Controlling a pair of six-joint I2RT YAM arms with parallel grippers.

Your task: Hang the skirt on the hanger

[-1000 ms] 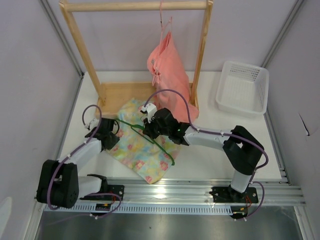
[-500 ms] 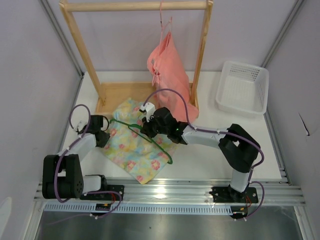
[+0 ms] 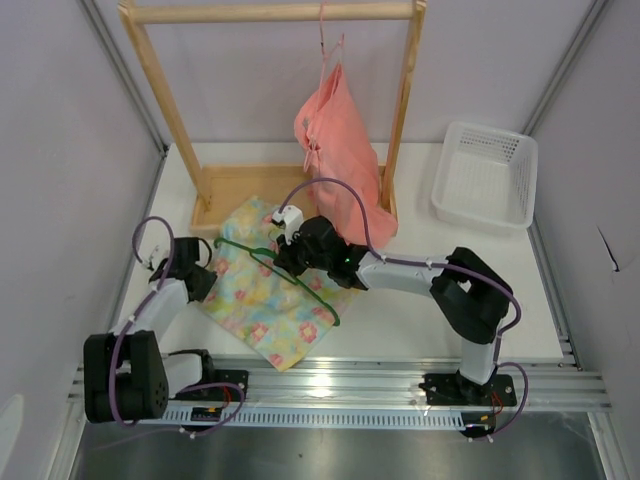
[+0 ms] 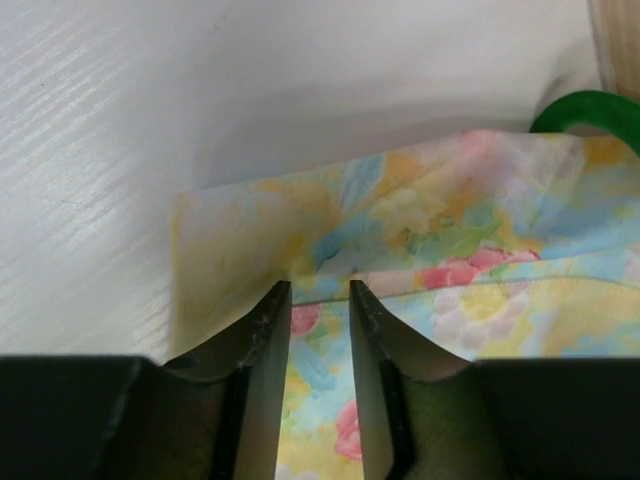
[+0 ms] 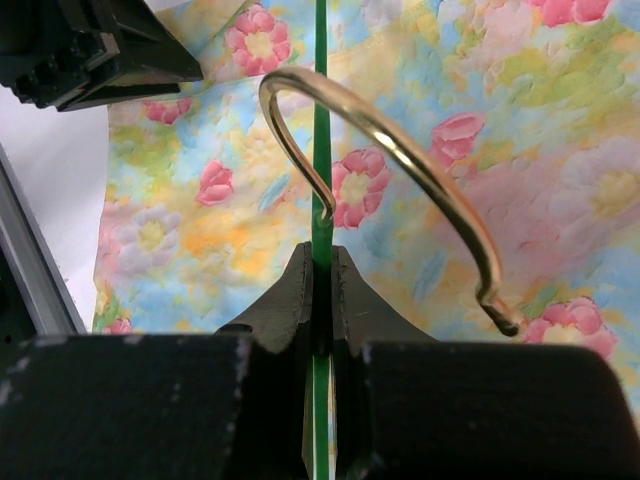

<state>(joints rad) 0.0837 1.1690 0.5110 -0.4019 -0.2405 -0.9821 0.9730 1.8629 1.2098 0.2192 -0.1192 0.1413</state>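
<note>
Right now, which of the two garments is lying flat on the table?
The floral skirt, spread on the table under the green hanger. The pink garment hangs from the wooden rack.

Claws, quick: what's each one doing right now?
Left claw: part-open, fingers straddling a fold at the floral skirt's edge; grip cannot be told.
Right claw: shut on the green hanger.

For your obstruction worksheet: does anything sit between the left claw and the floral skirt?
Nothing visible does. The left claw sits at the floral skirt's edge, fingers straddling a fold of cloth, mostly white table beyond it.
</note>
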